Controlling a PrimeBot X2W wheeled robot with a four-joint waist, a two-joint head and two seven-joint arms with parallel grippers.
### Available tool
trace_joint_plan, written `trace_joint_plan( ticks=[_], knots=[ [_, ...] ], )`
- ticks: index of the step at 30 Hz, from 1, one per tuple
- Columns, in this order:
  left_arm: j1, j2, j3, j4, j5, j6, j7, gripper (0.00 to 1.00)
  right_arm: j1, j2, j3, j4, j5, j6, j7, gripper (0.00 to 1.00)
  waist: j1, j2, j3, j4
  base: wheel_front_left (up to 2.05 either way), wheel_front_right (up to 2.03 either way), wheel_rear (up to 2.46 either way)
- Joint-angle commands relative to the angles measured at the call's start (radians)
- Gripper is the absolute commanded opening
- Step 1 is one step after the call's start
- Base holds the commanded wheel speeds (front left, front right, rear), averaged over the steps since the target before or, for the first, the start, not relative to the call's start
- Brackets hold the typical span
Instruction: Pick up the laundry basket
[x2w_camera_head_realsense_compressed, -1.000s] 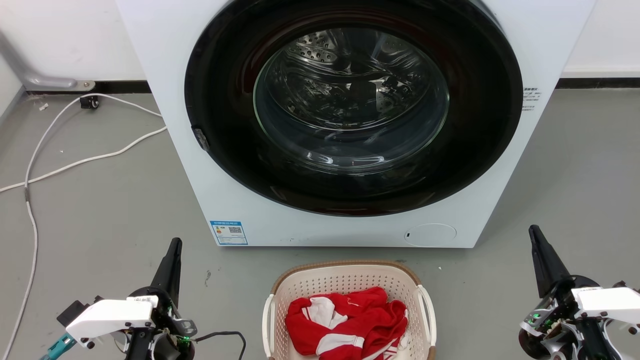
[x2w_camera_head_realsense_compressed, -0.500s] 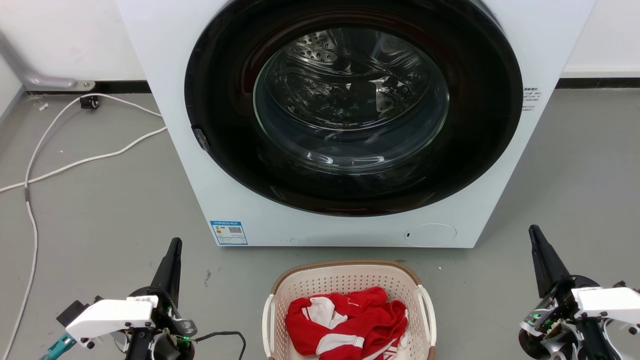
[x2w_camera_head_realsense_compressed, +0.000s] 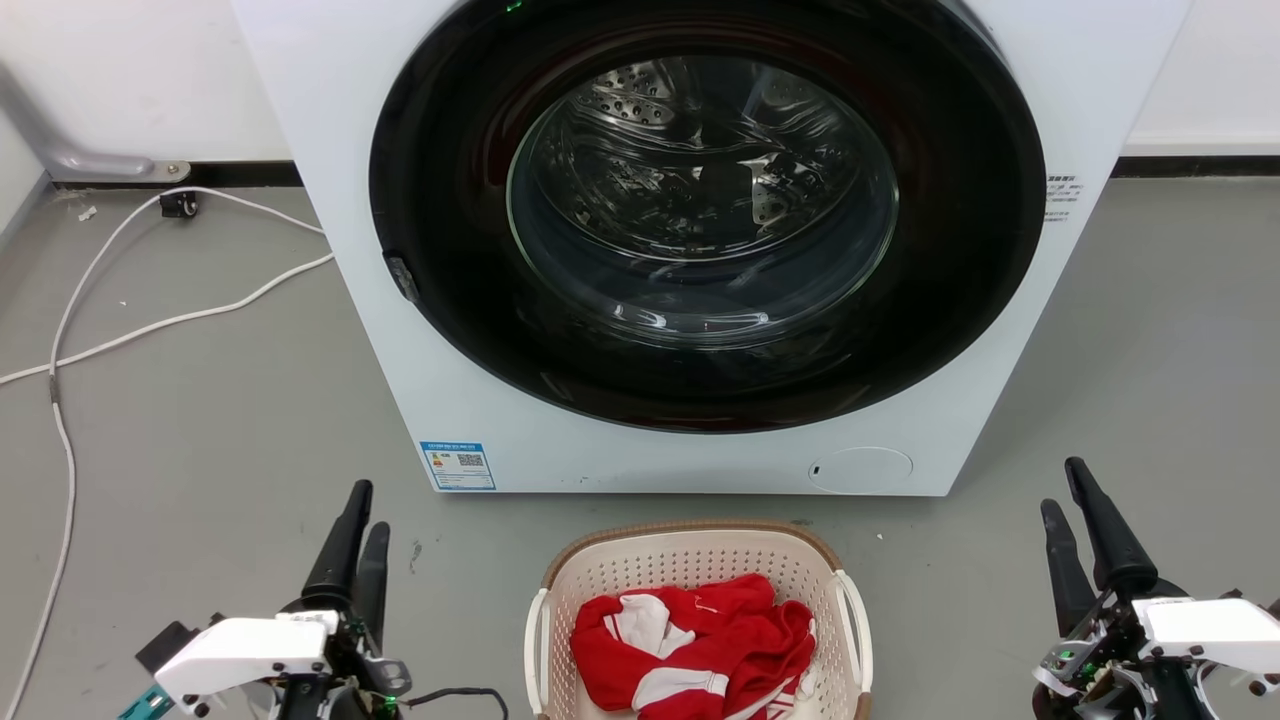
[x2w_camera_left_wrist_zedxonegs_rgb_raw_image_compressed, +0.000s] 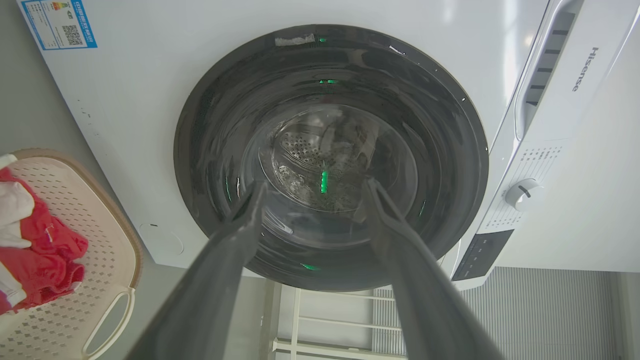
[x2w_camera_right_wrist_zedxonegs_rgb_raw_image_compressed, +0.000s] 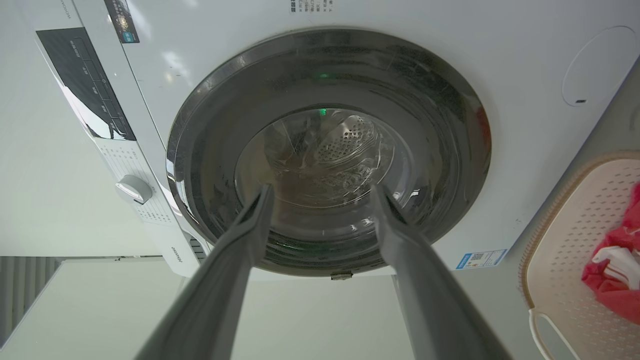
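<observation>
The laundry basket (x2w_camera_head_realsense_compressed: 690, 562), cream and perforated with a brown rim and white side handles, stands on the grey floor just in front of the washing machine, at the bottom centre of the head view. A red and white garment (x2w_camera_head_realsense_compressed: 700, 640) lies in it. My left gripper (x2w_camera_head_realsense_compressed: 369, 508) hovers left of the basket, open and holding nothing. To the basket's right is my right gripper (x2w_camera_head_realsense_compressed: 1061, 485), also open and holding nothing. Both point at the machine. The basket (x2w_camera_left_wrist_zedxonegs_rgb_raw_image_compressed: 100, 260) sits at the left edge of the left wrist view, beside the left gripper (x2w_camera_left_wrist_zedxonegs_rgb_raw_image_compressed: 316, 184). In the right wrist view the basket (x2w_camera_right_wrist_zedxonegs_rgb_raw_image_compressed: 575, 240) is at the right edge, away from the right gripper (x2w_camera_right_wrist_zedxonegs_rgb_raw_image_compressed: 322, 187).
A white front-loading washing machine (x2w_camera_head_realsense_compressed: 330, 120) with a shut dark round glass door (x2w_camera_head_realsense_compressed: 700, 210) stands right behind the basket. A white cable (x2w_camera_head_realsense_compressed: 150, 325) trails over the floor at the left. Grey floor lies between each gripper and the basket.
On both grippers a second finger now shows beside the first, where only one dark finger showed before. Both wrists have sunk slightly in the view. The basket has not moved.
</observation>
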Motion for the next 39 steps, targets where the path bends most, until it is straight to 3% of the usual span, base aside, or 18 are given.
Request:
trace_joint_plan(
  ticks=[1, 11, 23, 25, 39],
  knots=[
    [-0.021, 0.002, -0.014, -0.022, 0.003, -0.001, -0.012, 1.0, -0.006, -0.001, 0.006, -0.026, -0.008, 0.0, -0.011, 1.0, 0.0, 0.0, 0.0, 0.001, 0.0, 0.0, 0.0],
    [-0.02, 0.003, -0.051, -0.054, 0.14, -0.001, -0.062, 1.0, 0.018, -0.001, 0.02, -0.059, -0.106, 0.0, -0.058, 1.0, 0.0, 0.0, -0.004, 0.004, 0.0, 0.0, 0.0],
    [-0.015, 0.002, -0.078, -0.089, 0.395, -0.002, -0.108, 1.0, 0.042, -0.001, 0.024, -0.098, -0.427, 0.0, -0.104, 1.0, 0.0, 0.0, -0.008, 0.009, 0.0, 0.0, 0.0],
    [-0.016, 0.002, -0.091, -0.09, 0.465, -0.002, -0.119, 1.0, 0.047, -0.001, 0.02, -0.113, -0.527, 0.0, -0.116, 1.0, 0.0, 0.0, -0.01, 0.011, 0.0, 0.0, 0.0],
    [-0.025, 0.002, -0.128, -0.103, 0.752, 0.027, -0.166, 1.0, 0.071, 0.0, 0.025, -0.143, -0.826, 0.0, -0.159, 1.0, 0.0, 0.0, -0.011, 0.015, 0.0, 0.0, 0.0]
  ],
)
